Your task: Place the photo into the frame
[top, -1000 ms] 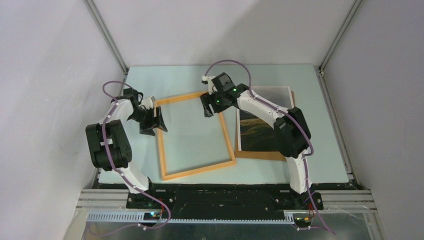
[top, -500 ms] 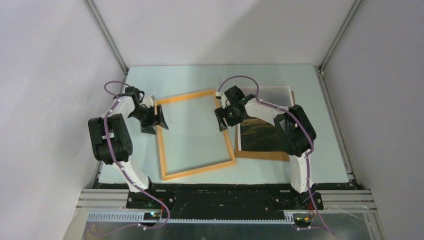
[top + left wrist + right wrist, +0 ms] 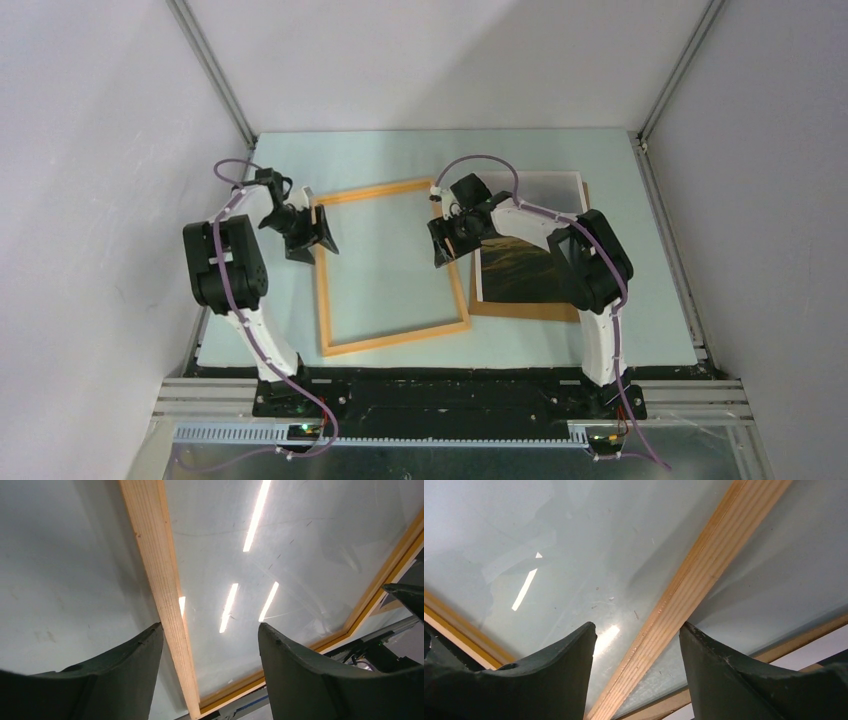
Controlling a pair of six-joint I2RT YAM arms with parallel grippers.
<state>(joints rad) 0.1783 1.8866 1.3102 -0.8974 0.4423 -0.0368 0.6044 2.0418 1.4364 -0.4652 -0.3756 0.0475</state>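
Observation:
The orange-tan wooden frame (image 3: 392, 268) with its clear pane lies flat in the middle of the table. The photo (image 3: 528, 238), a dark mountain print with a white border, lies to its right on the brown backing board (image 3: 520, 311). My left gripper (image 3: 317, 232) is open, its fingers astride the frame's left rail (image 3: 159, 575). My right gripper (image 3: 447, 245) is open, its fingers astride the frame's right rail (image 3: 704, 575). Neither holds anything.
The pale green table mat (image 3: 640, 300) ends at metal rails on both sides. White walls close in the back and sides. The backing board's edge shows in the right wrist view (image 3: 794, 642).
The right gripper has come down from above the frame's top right corner to its right rail. The left gripper has shifted slightly back along the left rail.

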